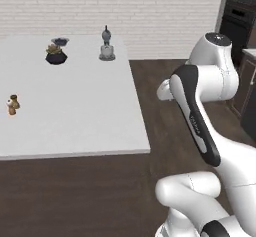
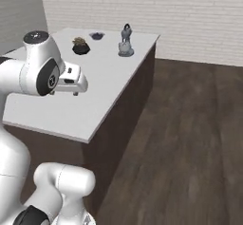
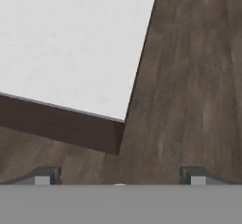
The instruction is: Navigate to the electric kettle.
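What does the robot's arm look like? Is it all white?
Mostly white. The arm is made of smooth, rounded glossy white shells with dark bands at its joints and a round dark cap on top. The gripper has two small grey finger tips with a wide gap between them. No cables or sleeves show.

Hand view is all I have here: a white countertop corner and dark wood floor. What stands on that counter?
Observer: A small grey figurine-like bottle with a dark top stands near the far edge of the white island counter.
Operator: Anything beside it?
Observer: To its left, a dark bowl with a brownish plant-like thing in it, and a small dark dish behind that.
Operator: Is a brushed-steel kettle among them?
Observer: None stands on this island; a small brown jar-like item sits at its left side.
Operator: What is across the floor?
Observer: A dark built-in oven column at the far right.
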{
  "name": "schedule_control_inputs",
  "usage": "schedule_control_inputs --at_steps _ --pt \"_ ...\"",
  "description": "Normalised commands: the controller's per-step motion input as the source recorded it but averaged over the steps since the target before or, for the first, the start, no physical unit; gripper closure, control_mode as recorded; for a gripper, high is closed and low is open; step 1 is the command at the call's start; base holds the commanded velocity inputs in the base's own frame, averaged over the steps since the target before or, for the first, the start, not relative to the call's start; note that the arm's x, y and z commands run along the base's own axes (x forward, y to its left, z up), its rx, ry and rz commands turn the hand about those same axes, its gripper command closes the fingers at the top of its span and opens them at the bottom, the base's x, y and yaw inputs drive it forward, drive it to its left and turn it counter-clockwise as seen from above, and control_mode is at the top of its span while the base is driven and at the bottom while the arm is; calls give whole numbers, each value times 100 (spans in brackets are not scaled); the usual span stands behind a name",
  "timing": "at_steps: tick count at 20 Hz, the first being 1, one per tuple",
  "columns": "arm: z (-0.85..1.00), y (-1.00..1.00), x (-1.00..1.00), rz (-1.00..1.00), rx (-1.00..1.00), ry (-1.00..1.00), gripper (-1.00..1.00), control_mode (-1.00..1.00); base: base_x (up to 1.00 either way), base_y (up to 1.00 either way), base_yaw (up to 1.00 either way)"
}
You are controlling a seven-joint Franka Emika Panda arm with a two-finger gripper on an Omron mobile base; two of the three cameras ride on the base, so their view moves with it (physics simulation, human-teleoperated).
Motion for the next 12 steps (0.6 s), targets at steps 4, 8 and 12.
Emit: schedule_control_inputs --at_steps 4,8,12 --pt "0 0 0 0 0 0 -100 100 100 -84 9" --pt "0 0 0 0 0 0 -100 100 79 -100 14" --pt "0 0 0 0 0 0 -100 100 7 -100 13"
